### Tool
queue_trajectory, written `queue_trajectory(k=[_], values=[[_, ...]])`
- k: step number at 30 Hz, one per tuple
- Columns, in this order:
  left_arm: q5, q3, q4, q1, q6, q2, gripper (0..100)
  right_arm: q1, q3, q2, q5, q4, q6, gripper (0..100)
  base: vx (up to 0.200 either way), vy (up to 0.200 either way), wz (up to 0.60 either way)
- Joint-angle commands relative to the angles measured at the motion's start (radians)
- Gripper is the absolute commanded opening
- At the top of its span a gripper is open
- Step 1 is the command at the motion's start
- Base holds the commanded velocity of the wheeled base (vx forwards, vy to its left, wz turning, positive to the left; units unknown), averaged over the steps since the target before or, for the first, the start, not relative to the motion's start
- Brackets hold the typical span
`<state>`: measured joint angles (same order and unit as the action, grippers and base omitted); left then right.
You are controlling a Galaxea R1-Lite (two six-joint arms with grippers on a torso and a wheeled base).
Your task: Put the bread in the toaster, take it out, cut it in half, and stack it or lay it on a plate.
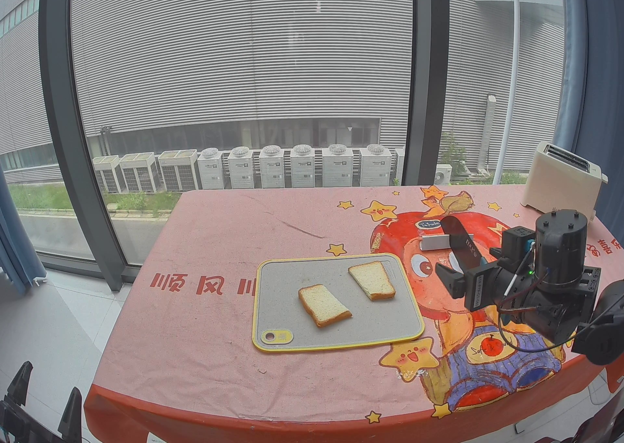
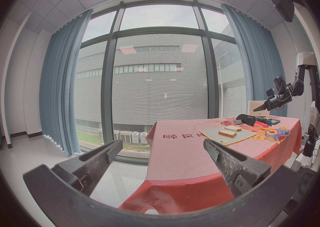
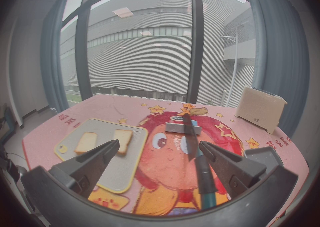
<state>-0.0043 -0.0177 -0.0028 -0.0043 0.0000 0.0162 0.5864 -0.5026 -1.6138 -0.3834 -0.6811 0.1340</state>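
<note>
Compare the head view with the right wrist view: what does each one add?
Head view alone: the left gripper, low off the table's near corner. Right wrist view alone: the knife's teal handle below the open right gripper. Both: bread halves on the cutting board, the toaster, the knife blade.

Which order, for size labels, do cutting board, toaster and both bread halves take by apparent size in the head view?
1. cutting board
2. toaster, though it sits farther off
3. left bread half and right bread half look alike; unranked
</note>
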Motion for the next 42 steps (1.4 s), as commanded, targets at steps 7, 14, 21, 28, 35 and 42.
queue_trajectory(k=[7,14,21,28,35,42], values=[[0.0,0.018,0.0,0.0,0.0,-0.016,100,0.122,-0.094,-0.041,0.005,0.031,-0.022,100,0.0,0.0,0.0],[0.0,0.018,0.0,0.0,0.0,-0.016,100,0.112,-0.218,-0.156,0.044,0.071,-0.03,100,0.0,0.0,0.0],[0.0,0.018,0.0,0.0,0.0,-0.016,100,0.081,-0.292,-0.239,0.069,0.146,-0.03,100,0.0,0.0,0.0],[0.0,0.018,0.0,0.0,0.0,-0.016,100,0.007,-0.376,-0.327,0.113,0.204,-0.022,100,0.0,0.0,0.0],[0.0,0.018,0.0,0.0,0.0,-0.016,100,-0.033,-0.419,-0.39,0.144,0.248,-0.013,100,0.0,0.0,0.0],[0.0,0.018,0.0,0.0,0.0,-0.016,100,-0.033,-0.421,-0.425,0.143,0.256,-0.011,100,0.0,0.0,0.0]])
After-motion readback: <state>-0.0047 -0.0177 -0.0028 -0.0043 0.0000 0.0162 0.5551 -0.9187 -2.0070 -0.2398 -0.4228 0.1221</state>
